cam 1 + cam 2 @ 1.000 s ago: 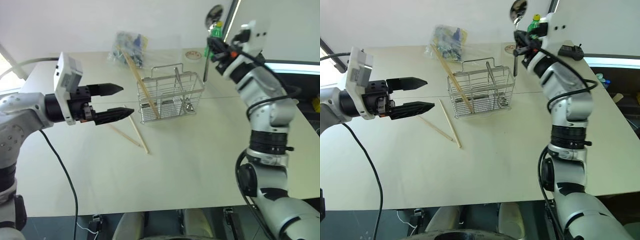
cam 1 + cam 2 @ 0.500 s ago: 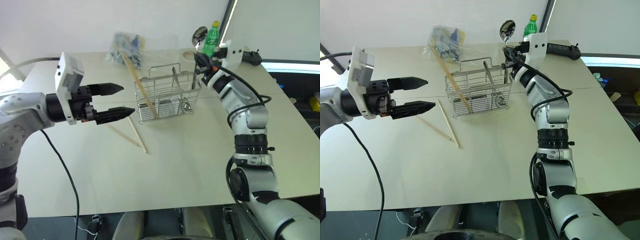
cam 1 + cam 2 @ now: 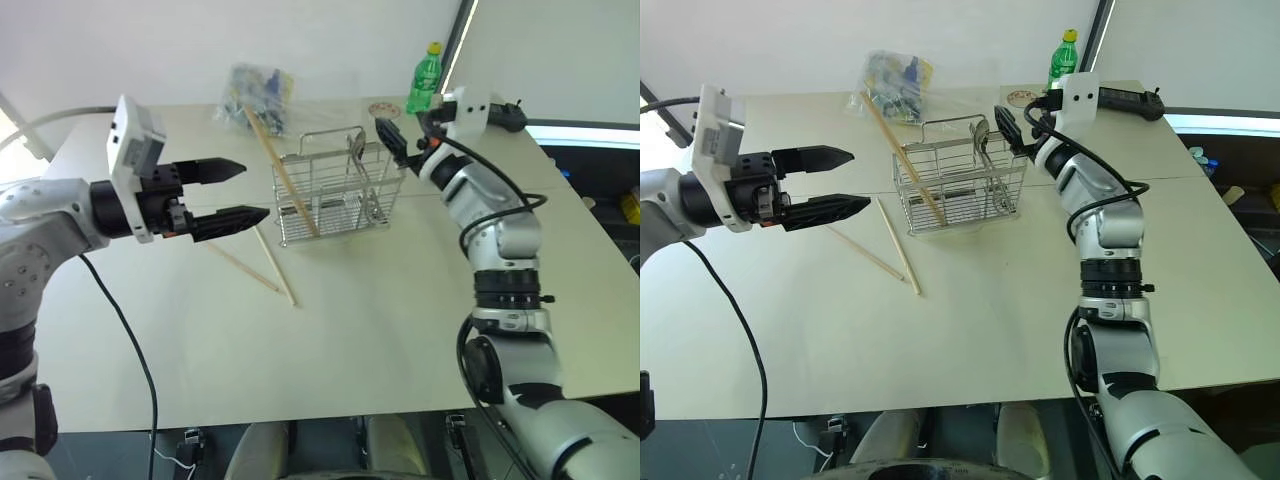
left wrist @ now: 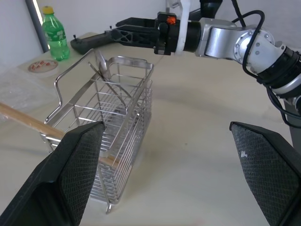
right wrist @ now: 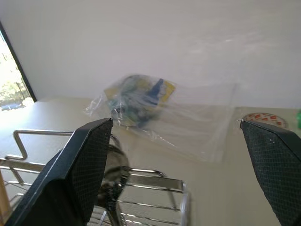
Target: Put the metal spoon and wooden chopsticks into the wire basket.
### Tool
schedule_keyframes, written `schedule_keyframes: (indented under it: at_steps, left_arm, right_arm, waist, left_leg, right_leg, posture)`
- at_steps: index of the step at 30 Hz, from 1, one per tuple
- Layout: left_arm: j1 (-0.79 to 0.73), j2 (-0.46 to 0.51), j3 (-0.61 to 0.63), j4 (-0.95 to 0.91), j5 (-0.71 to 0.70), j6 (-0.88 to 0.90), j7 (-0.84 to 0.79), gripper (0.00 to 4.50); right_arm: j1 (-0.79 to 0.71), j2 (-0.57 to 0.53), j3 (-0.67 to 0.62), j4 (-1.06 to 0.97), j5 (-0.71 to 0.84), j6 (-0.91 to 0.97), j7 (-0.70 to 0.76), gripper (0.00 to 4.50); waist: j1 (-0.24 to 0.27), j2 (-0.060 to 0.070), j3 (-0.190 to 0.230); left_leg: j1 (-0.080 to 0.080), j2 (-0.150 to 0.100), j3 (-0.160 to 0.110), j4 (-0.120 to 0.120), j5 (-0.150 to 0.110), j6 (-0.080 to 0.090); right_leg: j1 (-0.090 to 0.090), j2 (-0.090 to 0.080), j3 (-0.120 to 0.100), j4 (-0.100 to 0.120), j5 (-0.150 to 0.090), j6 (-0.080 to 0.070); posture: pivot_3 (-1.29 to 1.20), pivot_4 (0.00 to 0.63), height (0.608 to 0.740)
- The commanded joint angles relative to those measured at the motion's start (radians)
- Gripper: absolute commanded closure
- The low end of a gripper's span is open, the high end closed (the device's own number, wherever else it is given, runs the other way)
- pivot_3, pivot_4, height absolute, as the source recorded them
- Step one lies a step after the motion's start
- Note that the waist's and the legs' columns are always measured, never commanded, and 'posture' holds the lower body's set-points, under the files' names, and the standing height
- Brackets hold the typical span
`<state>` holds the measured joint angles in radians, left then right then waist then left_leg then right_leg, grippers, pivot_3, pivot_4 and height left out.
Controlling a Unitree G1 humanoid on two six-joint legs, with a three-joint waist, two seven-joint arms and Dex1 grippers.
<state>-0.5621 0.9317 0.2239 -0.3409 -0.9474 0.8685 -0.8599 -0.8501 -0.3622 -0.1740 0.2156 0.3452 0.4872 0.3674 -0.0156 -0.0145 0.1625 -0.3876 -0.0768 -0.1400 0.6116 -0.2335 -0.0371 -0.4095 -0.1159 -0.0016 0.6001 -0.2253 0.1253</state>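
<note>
now the metal spoon (image 4: 102,66) stands in the wire basket (image 3: 340,200), bowl up, leaning against a divider. one of the wooden chopsticks (image 3: 282,172) leans in the basket's left end; two more (image 3: 272,265) lie on the table (image 3: 400,320) beside it. the right gripper (image 3: 392,140) hangs spread and empty just beside the basket's right end. the left gripper (image 3: 232,190) is wide apart, empty, left of the basket.

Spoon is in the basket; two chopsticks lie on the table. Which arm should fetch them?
Left. The open left gripper hangs on the loose chopsticks' side of the wire basket; the open right gripper is beyond it.
</note>
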Motion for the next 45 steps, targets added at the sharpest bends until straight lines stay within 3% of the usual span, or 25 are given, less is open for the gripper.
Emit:
schedule_keyframes:
  at_steps: [1,5,9,15,20,22,26,31,39,45]
  left_arm:
    - [-0.032,0.007,0.042,0.014,-0.001,-0.005,0.013,0.0]
    - [-0.042,0.016,0.089,0.036,-0.029,0.022,0.05,0.0]
    - [-0.019,0.04,0.19,0.078,-0.036,0.071,0.135,0.0]
    - [-0.011,0.026,0.22,0.167,0.039,0.174,0.378,0.0]
    - [-0.089,-0.059,0.212,0.218,0.067,0.371,0.639,0.0]
    - [-0.169,-0.164,0.247,0.252,0.1,0.502,0.799,0.0]
    - [-0.362,-0.47,0.413,0.288,0.296,0.647,1.169,0.0]
    - [-0.49,-0.688,0.507,0.313,0.533,0.661,1.406,0.0]
    - [-0.541,-0.77,0.566,0.485,0.7,0.509,1.515,0.0]
    - [-0.565,-0.74,0.514,0.814,0.735,0.293,1.476,0.0]
  right_arm:
    - [-0.078,-0.121,-0.038,-0.101,0.047,0.055,0.093,0.04]
    - [-0.102,-0.27,-0.028,-0.197,0.14,0.185,0.255,0.04]
    - [-0.019,-0.531,0.015,-0.433,0.33,0.404,0.561,0.04]
    - [0.128,-0.694,0.058,-0.624,0.41,0.464,0.711,0.04]
    - [0.133,-0.674,0.087,-0.633,0.41,0.474,0.685,0.04]
    - [0.119,-0.651,0.108,-0.623,0.399,0.482,0.653,0.04]
    - [0.101,-0.607,0.139,-0.612,0.384,0.491,0.605,0.04]
    - [0.094,-0.567,0.156,-0.607,0.376,0.5,0.567,0.04]
    - [0.097,-0.539,0.153,-0.617,0.38,0.524,0.517,0.04]
    - [0.097,-0.513,0.133,-0.635,0.394,0.557,0.462,0.04]
  waist:
    - [-0.002,0.001,0.001]
    - [-0.004,0.001,0.001]
    - [-0.002,0.001,0.001]
    - [0.001,0.0,0.001]
    - [0.009,-0.003,0.002]
    - [0.013,-0.005,0.001]
    - [0.029,-0.009,0.002]
    - [0.028,-0.012,0.002]
    - [0.029,-0.012,0.002]
    - [0.03,-0.013,0.002]
  left_leg:
    - [0.0,0.0,0.0,0.0,0.0,0.0]
    - [0.0,0.0,0.0,0.0,0.0,0.0]
    - [0.0,0.002,0.001,-0.001,-0.001,0.002]
    - [0.001,0.003,0.002,0.002,-0.003,0.004]
    - [0.0,0.002,0.002,0.003,-0.002,0.004]
    - [0.0,0.002,0.001,0.002,-0.002,0.003]
    - [-0.001,0.001,0.001,0.003,-0.001,0.002]
    - [-0.002,-0.001,0.002,0.003,0.001,-0.002]
    - [-0.002,-0.001,0.003,0.003,0.001,-0.004]
    - [-0.002,-0.002,0.002,0.004,0.001,-0.004]
  right_leg:
    - [0.0,0.0,0.0,0.0,0.0,0.0]
    - [0.0,0.0,0.0,0.0,0.0,0.0]
    - [0.0,0.001,0.0,-0.001,0.0,0.0]
    - [0.002,0.0,-0.001,-0.002,-0.002,0.002]
    - [0.002,-0.002,-0.001,-0.002,-0.002,0.003]
    - [0.002,-0.002,-0.001,-0.002,0.0,0.001]
    - [0.002,-0.002,-0.001,-0.002,0.002,0.005]
    - [0.001,-0.002,-0.001,-0.003,0.004,0.006]
    - [0.0,-0.001,-0.001,-0.003,0.005,0.005]
    - [0.001,-0.002,-0.001,-0.003,0.005,0.006]
  posture:
    - [0.0,0.15,0.713]
    - [0.0,0.15,0.713]
    - [0.0,0.15,0.713]
    - [0.0,0.15,0.713]
    - [0.0,0.15,0.713]
    - [0.0,0.15,0.713]
    - [0.0,0.15,0.713]
    - [0.0,0.15,0.713]
    - [0.0,0.15,0.713]
    - [0.0,0.15,0.713]
